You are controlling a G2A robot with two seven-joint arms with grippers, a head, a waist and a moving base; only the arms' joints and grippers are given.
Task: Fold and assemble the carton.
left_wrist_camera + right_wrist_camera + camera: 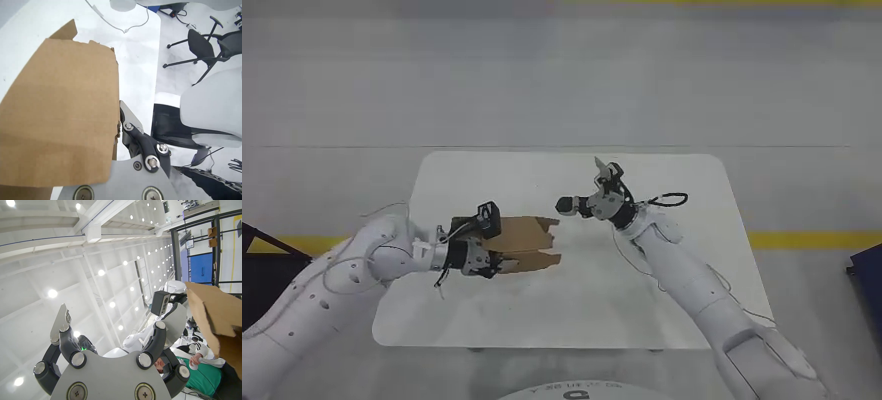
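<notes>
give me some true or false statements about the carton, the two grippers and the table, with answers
1. The left gripper has its jaws shut on one end of the carton. True.
2. The right gripper is clamped on the carton too. False: its jaws stand open with nothing between them, near the carton's other end.
3. The carton is plain brown cardboard. True.
4. The table is black. False: it is white.
5. The carton is closed up on all sides. False: flaps stick out loose at the end nearest the right gripper.
</notes>
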